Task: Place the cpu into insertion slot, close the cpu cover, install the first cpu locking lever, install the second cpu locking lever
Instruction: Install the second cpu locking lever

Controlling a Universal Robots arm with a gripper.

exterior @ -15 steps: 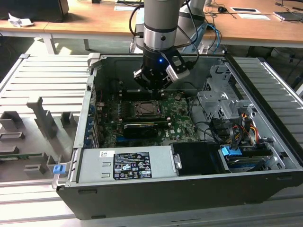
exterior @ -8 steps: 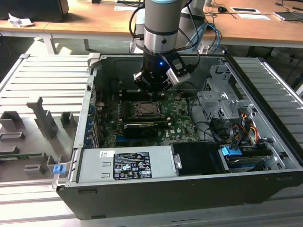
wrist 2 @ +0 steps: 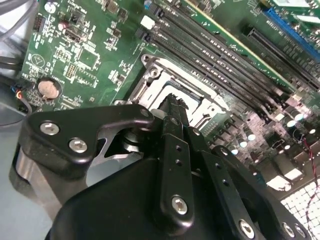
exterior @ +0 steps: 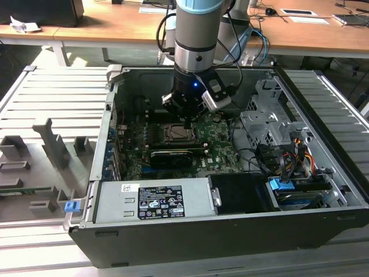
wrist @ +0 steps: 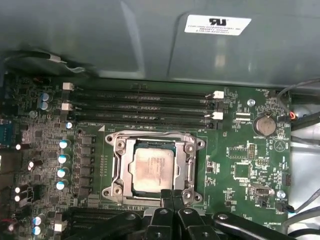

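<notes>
The cpu [wrist: 153, 169] lies in the insertion slot [exterior: 177, 134] on the green board, its pale square top showing. The silvery cpu cover [wrist: 189, 167] lies flat around it as a frame with screws at its corners. In the second wrist view the cover [wrist 2: 167, 82] shows just beyond the fingertips. My gripper [wrist: 172, 196] hangs low at the near edge of the socket with its fingers shut together and nothing between them. From the exterior view, the gripper [exterior: 187, 122] points straight down onto the socket, and its tip [wrist 2: 173, 102] is close over the frame.
Long memory slots [wrist: 145, 107] run beside the socket. A coin battery [wrist: 264, 125] sits on the board. A long black card [exterior: 173, 154], the power supply [exterior: 153, 202], a metal drive cage [exterior: 268, 124] and loose cables [exterior: 282, 161] crowd the case.
</notes>
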